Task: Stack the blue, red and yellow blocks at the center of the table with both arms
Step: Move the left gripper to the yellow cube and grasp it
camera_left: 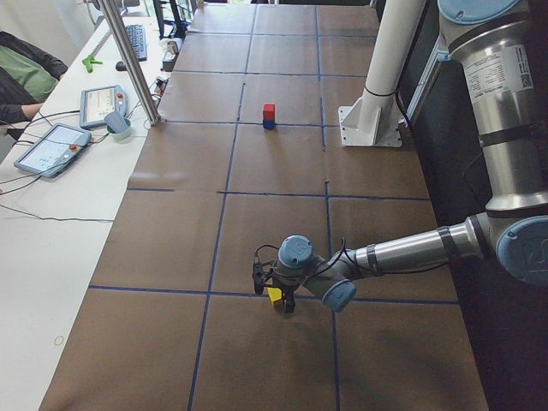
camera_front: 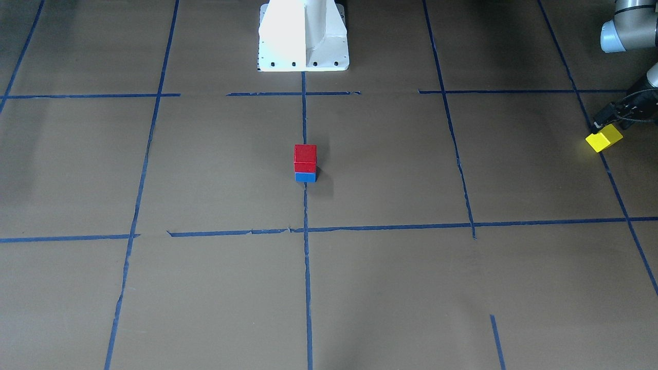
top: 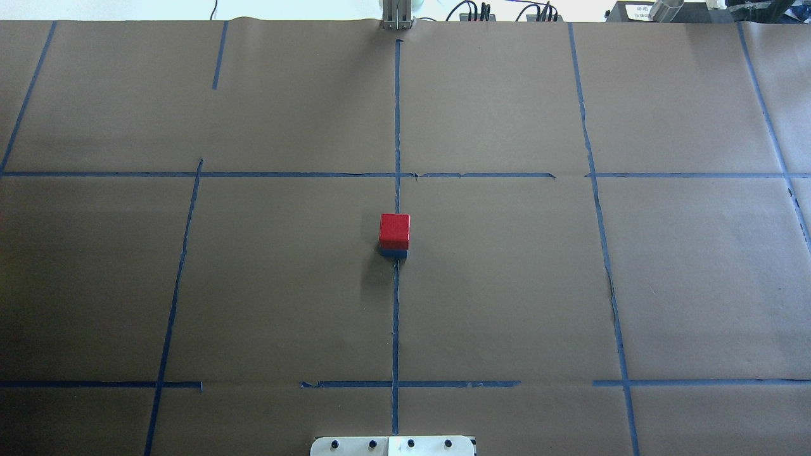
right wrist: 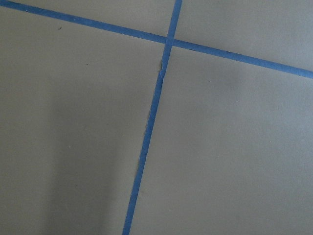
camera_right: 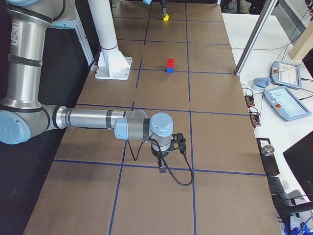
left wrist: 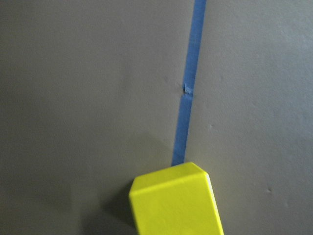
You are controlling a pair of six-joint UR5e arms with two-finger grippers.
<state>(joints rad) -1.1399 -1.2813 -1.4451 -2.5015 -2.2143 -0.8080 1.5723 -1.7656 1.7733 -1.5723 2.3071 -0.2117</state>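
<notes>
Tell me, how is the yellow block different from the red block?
The red block sits on the blue block at the middle of the table; the yellow block is off at the left gripper. Red sits square to the tape; yellow is turned askew. Both are same-sized cubes.

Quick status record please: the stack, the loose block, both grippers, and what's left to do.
stack: red block on blue block, on the table at its centre tape line
yellow block: far out on the robot's left, not stacked
left gripper: jaws at the yellow block; grip not confirmable
right gripper: over bare table and tape; jaws open
remaining: yellow block onto red block
</notes>
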